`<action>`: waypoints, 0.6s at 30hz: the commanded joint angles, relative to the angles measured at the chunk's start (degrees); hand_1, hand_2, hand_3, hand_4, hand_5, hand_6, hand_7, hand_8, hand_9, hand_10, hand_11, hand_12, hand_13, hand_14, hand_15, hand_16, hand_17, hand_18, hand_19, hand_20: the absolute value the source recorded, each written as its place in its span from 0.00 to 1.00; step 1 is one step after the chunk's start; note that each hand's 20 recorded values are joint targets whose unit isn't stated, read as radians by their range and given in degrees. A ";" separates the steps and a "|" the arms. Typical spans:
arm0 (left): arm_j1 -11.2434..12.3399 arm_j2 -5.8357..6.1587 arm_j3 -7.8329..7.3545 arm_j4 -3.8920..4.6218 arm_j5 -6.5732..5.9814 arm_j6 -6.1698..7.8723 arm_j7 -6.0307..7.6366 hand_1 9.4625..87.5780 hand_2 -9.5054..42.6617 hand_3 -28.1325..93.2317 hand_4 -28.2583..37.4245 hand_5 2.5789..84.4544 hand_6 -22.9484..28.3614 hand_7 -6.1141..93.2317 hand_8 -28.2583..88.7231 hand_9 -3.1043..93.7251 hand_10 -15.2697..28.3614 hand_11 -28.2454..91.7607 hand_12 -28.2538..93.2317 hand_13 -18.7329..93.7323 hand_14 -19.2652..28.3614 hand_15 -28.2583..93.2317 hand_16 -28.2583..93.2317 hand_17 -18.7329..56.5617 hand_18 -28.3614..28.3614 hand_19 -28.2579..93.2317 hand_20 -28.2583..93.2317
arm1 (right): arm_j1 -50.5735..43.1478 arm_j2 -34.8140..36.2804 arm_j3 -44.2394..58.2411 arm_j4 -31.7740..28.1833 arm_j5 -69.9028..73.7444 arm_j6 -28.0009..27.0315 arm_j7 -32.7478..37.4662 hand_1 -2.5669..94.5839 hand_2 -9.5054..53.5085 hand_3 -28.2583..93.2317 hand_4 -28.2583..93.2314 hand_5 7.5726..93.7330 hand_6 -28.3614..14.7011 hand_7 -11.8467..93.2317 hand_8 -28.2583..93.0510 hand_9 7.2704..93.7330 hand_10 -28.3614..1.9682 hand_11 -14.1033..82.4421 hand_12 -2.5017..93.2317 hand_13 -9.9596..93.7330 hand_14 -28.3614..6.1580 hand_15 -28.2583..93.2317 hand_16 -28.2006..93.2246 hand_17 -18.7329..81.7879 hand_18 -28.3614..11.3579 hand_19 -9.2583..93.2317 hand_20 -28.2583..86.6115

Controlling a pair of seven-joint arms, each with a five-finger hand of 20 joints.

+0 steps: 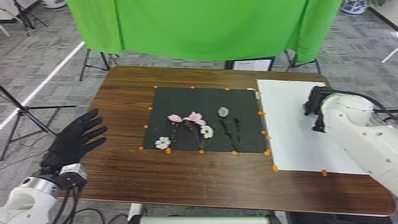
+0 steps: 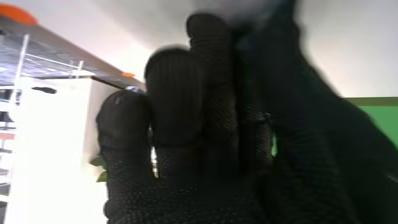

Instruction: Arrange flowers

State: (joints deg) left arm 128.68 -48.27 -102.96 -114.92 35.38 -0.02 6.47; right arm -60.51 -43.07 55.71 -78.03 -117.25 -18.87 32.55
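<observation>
Because the stems look thin and tangle-prone, the right robot hand (image 1: 317, 107), at three o'clock by the sheet (image 1: 289, 135), should lift them singly and low; whether it holds anything, one cannot tell. Pink flowers (image 1: 194, 117) lie mid-mat (image 1: 182, 97), a white one (image 1: 163, 143) toward eight. Orange tabs (image 1: 267, 152) could snag. The left robot hand (image 1: 67, 145) spreads wide at eight.

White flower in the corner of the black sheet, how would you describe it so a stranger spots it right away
On the brown wooden table, find the black sheet, left of the white sheet. In its near left corner is the white flower. It lies nearer the robot than the other white bloom, which is farther right, just below the pink flowers.
</observation>
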 commanded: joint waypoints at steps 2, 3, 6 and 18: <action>0.37 0.00 -0.12 -0.16 -0.23 0.09 -0.12 0.19 0.11 0.82 0.00 0.23 0.52 0.26 0.15 0.20 0.59 0.39 0.39 0.27 0.69 0.47 0.24 0.09 0.85 0.55 0.32 | -6.47 1.37 0.80 -4.76 -1.41 4.69 -5.05 0.53 0.03 0.89 0.00 0.73 0.78 0.55 0.19 0.94 0.81 0.33 0.42 0.82 0.74 0.81 0.45 0.56 0.27 0.98 0.67; 0.41 -0.05 -0.19 -0.17 -0.19 0.03 0.01 0.19 0.11 0.82 0.00 0.23 0.52 0.26 0.15 0.20 0.59 0.39 0.39 0.27 0.69 0.47 0.24 0.09 0.85 0.55 0.32 | -7.11 1.61 1.14 -5.92 -0.95 5.00 -5.46 0.53 0.02 0.89 0.00 0.74 0.78 0.55 0.19 0.95 0.81 0.33 0.43 0.83 0.74 0.81 0.45 0.57 0.27 0.98 0.67; 0.19 -0.32 -0.11 -0.22 -0.04 0.30 -0.24 0.19 0.11 0.82 0.00 0.23 0.52 0.26 0.15 0.20 0.59 0.39 0.39 0.27 0.69 0.47 0.24 0.09 0.85 0.55 0.32 | -9.94 1.78 3.28 -10.11 -0.43 5.73 -7.25 0.52 0.01 0.91 0.00 0.75 0.77 0.55 0.19 0.95 0.80 0.33 0.43 0.83 0.73 0.81 0.46 0.57 0.27 0.99 0.66; -0.14 -0.46 0.05 -0.04 -0.03 0.03 -0.33 0.19 0.11 0.82 0.00 0.24 0.52 0.26 0.15 0.20 0.59 0.39 0.39 0.27 0.69 0.47 0.24 0.09 0.85 0.55 0.32 | -19.15 0.01 6.87 -25.76 -1.47 4.14 -15.38 0.52 0.00 0.92 0.00 0.75 0.77 0.55 0.19 0.95 0.80 0.33 0.44 0.83 0.73 0.81 0.46 0.57 0.27 1.00 0.66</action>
State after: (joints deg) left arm 128.63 -48.35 -102.99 -114.94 35.39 -0.01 6.40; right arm -76.68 -41.07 63.22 -98.57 -117.28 -13.34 20.73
